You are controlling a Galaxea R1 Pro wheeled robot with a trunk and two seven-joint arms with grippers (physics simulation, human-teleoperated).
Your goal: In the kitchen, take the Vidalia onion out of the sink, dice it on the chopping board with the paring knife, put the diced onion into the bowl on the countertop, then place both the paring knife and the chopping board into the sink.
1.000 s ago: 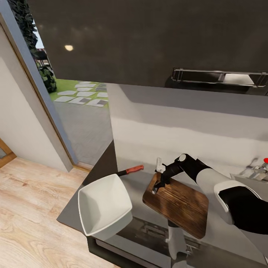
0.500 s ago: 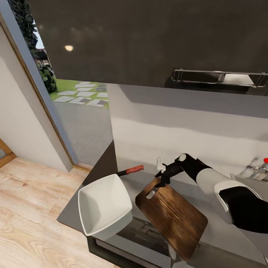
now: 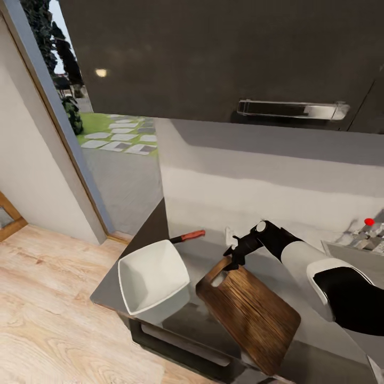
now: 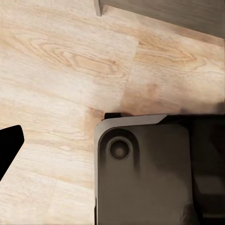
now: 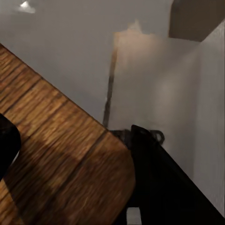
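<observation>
On the countertop (image 3: 160,234) nearest you, your right fingers (image 3: 235,255) were clamped on the handle end of the board (image 3: 250,312), overhanging the front edge. Bowl (image 3: 153,276) sat beside it, knife (image 3: 186,236) behind. Left fingers: cannot tell.

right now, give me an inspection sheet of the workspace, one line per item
surface: grey countertop, ends by a doorway.
job's things: chopping board tilted, handle end raised in the grip, far end past the counter edge; paring knife behind the white bowl; sink at the far right, red tap knob.
clutter: nothing seen.
grippers: right gripper shut on the board's handle end; left cannot tell.
cables: nothing seen.
surroundings: dark upper cabinet, wood floor.
</observation>
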